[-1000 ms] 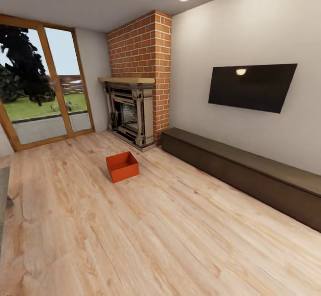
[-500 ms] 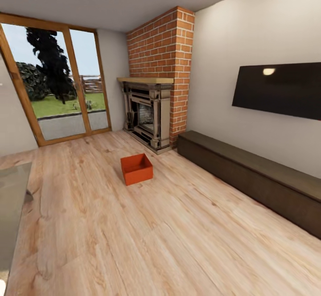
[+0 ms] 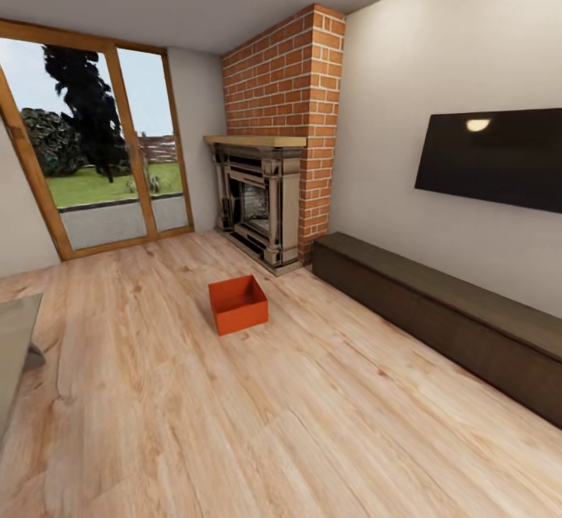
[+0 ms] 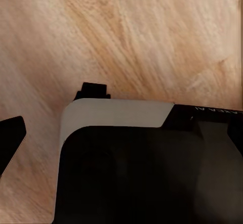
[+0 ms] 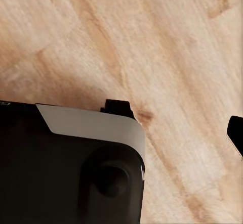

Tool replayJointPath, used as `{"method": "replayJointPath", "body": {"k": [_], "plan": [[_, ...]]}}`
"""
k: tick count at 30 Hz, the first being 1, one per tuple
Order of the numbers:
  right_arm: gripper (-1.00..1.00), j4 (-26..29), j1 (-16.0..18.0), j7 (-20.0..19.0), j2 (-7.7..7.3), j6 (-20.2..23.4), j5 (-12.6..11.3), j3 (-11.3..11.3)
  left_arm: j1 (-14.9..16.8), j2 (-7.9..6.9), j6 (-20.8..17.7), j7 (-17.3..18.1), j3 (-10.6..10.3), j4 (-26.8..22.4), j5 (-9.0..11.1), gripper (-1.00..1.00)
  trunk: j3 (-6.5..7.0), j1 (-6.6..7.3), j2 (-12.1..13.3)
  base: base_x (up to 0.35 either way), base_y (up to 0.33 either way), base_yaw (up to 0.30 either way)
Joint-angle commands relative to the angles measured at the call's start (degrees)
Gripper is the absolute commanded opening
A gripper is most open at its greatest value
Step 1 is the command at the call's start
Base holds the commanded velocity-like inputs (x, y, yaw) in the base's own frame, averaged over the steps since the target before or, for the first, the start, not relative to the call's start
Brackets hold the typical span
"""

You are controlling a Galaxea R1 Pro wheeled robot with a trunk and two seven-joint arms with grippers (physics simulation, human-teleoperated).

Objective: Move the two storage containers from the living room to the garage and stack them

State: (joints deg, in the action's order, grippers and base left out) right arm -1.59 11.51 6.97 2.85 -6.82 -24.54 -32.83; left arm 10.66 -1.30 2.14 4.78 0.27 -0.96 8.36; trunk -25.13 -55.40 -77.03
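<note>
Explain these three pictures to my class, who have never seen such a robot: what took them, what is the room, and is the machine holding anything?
These are simulator renders from a wheeled robot with two arms. The big picture comes from a camera on its head. It looks into a living room with a brick fireplace, a wall TV, a long dark low cabinet and glass doors to a garden. One orange-red storage container, an open-top bin, sits on the wood-plank floor, well ahead of the robot. The two small pictures come from cameras on the wrists, looking down at that wood floor past dark parts of the robot's own body. Nothing there shows anything held, and I cannot tell whether the grippers are open or shut.
</note>
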Motion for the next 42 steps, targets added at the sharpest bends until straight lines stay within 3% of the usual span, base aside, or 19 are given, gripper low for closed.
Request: {"method": "replayJointPath", "body": {"k": [1,42], "plan": [[1.0,-0.2,0.1,0.1,0.05,-0.3,-0.5,-0.5,0.0,-0.02,0.1,0.3,0.0,0.1,0.5,1.0,-0.06,-0.03,0.0,0.318,0.0,0.0],[1.0,-0.2,0.0,0.1,0.05,-0.3,-0.5,-0.5,0.1,-0.02,0.1,0.3,0.0,0.1,0.5,1.0,-0.06,-0.03,0.0,0.319,0.0,0.0]]}}
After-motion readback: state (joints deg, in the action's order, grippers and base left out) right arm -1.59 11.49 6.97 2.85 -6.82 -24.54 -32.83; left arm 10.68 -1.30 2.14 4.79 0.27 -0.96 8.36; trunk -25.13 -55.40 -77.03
